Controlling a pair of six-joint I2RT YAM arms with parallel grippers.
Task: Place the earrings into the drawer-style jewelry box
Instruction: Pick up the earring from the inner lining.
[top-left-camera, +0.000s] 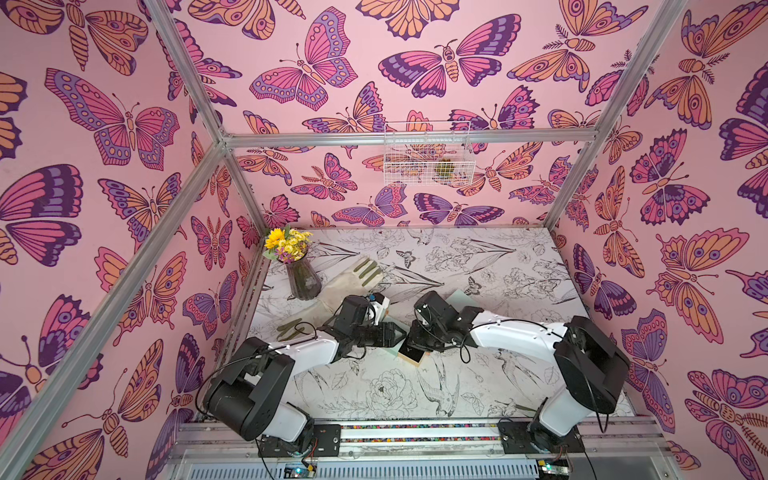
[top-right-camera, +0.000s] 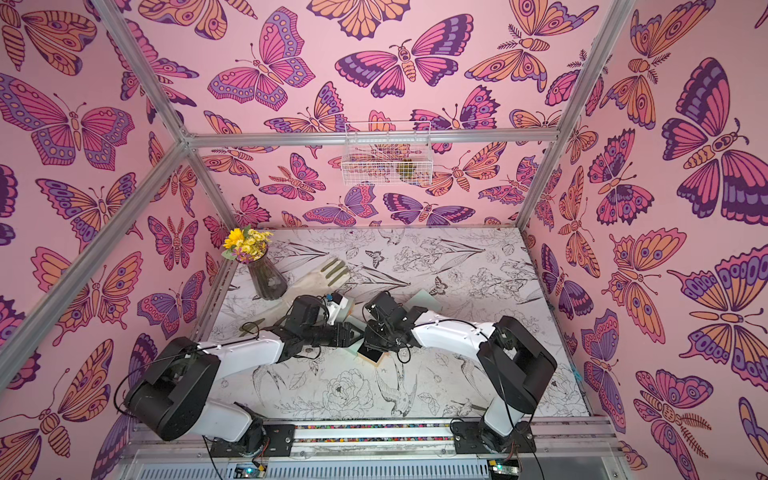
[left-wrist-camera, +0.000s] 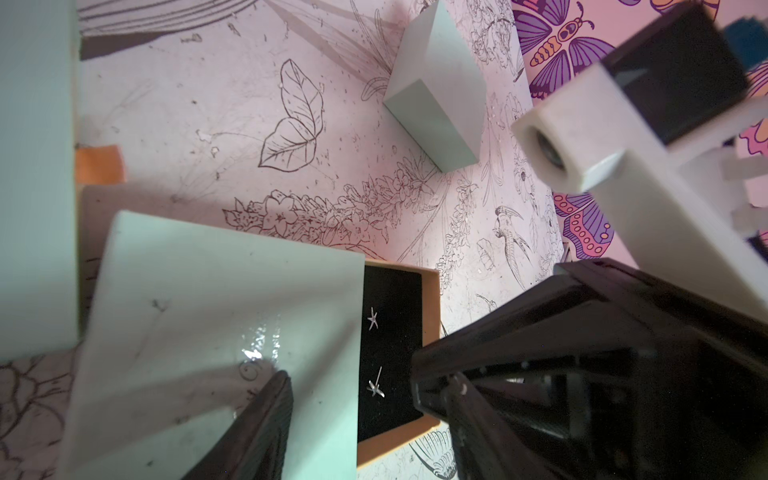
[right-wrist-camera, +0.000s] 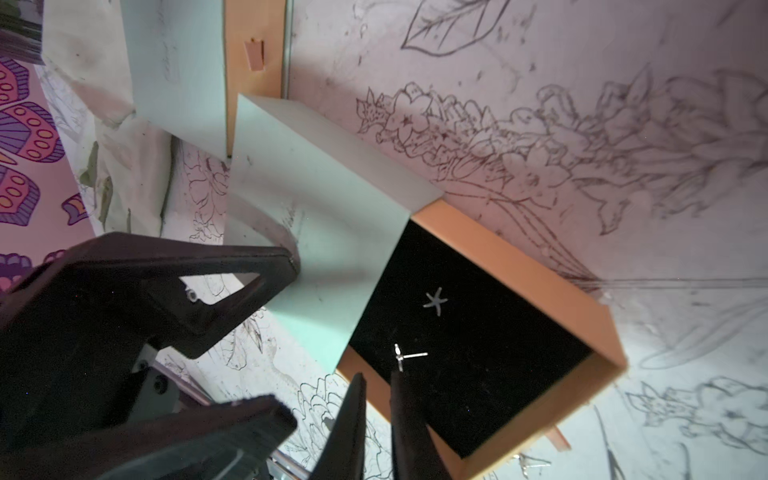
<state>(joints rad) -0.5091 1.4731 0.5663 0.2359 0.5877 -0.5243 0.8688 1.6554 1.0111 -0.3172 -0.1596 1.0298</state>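
Now, on the desk, the pulled-out drawer holds both earrings. Right tool, jaws narrowly parted and empty, hovers beside one. Left tool is part open at the mint sleeve behind. Placing looks done; only sliding the drawer shut seems left.

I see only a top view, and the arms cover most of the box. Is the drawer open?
Observer: Yes. The right wrist view shows the drawer pulled partly out of the sleeve.
Operator: Where are the earrings?
Observer: Both lie on the drawer's black lining: the flat earring and the tipped earring, its post pointing sideways.
Operator: Does the right gripper hold one?
Observer: It seems not. The right gripper has its tips right by the tipped earring, with a small gap between the jaws and nothing in it.
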